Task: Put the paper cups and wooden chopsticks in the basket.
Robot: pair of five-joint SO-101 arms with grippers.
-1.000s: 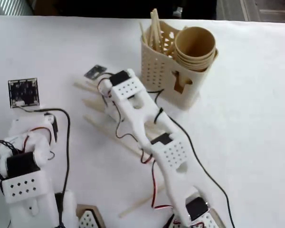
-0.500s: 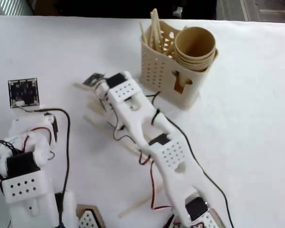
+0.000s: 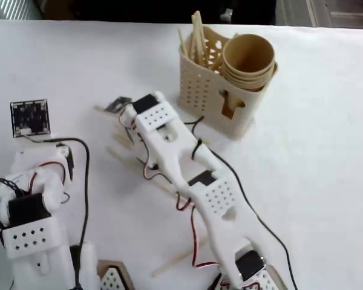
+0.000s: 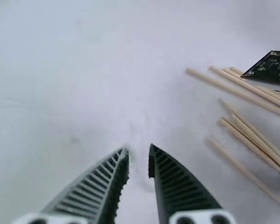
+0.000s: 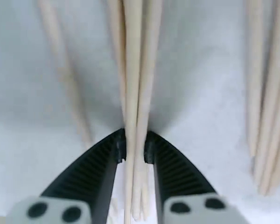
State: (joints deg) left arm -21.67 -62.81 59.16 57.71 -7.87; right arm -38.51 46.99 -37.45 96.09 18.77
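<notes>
The right end effector (image 5: 134, 140) was closed on a few chopsticks (image 5: 133, 70), its two ribbed black fingers (image 5: 102, 163) pressed against the sticks from either side with no gap to spare. These sticks ran straight out between the fingertips, lying on or just over the white surface (image 3: 314, 151). More loose sticks (image 5: 266, 116) lay beside them on the surface, apart from the gripped ones. From the high view, the right arm (image 3: 163, 127) stretched from the near edge to the scattered sticks (image 3: 124, 158) just beside the basket (image 3: 199, 90), and its wrist hid the fingertips there. The basket stood upright towards the far side and held a stack of paper cups (image 3: 249, 57) in one part, with several sticks (image 3: 198, 36) standing on end in the other. One single stick (image 3: 175, 260) lay by itself near the base of the right arm. The left end effector (image 4: 137, 154) had its fingers a narrow way apart and held nothing, with bare surface beyond it and well apart from the sticks (image 4: 252, 135) farther off. The left arm (image 3: 30, 211) sat folded at the near left corner.
</notes>
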